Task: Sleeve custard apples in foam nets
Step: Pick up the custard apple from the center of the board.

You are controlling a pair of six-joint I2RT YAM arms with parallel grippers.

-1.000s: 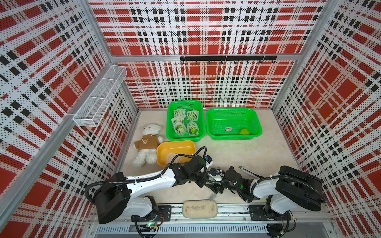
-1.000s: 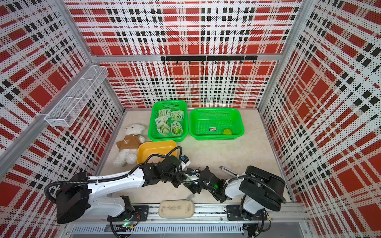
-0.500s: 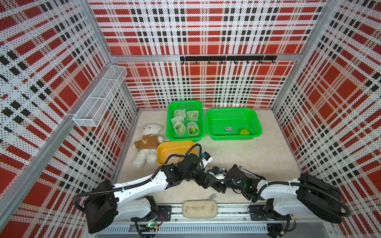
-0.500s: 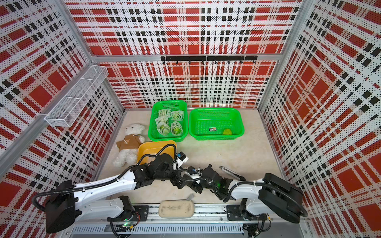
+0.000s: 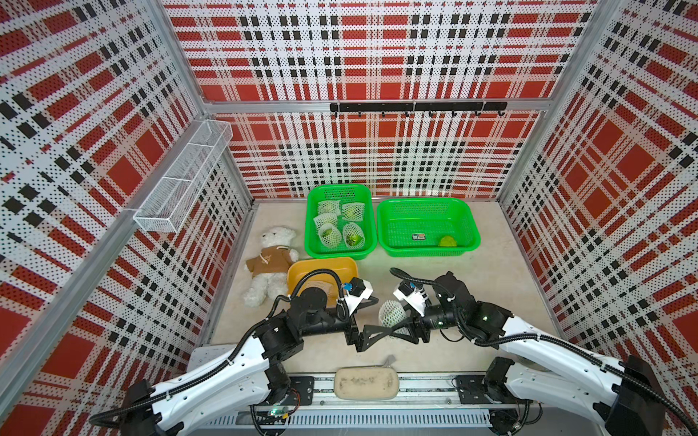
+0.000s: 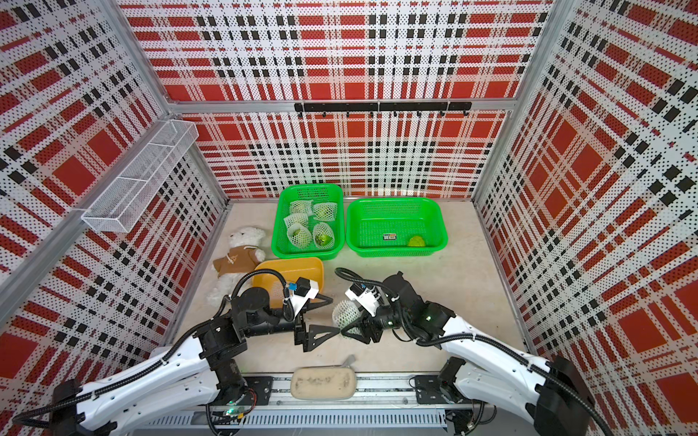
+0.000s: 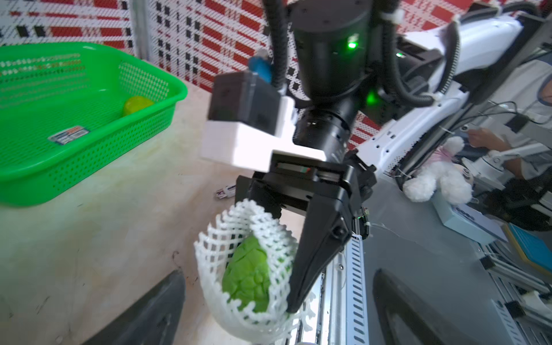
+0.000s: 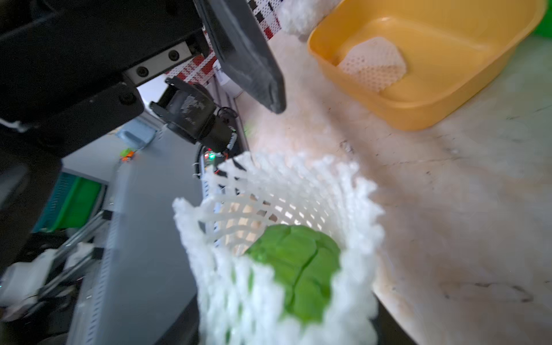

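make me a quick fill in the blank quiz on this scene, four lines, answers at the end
1. The right hand grips a foam net with a ____ inside it.
2. The left hand is ____ and holds nothing.
3. The green basket nearer the right arm holds just ____ bare custard apple.
4. A spare net lies in the tub coloured ____.

Missing words: custard apple; open; one; yellow
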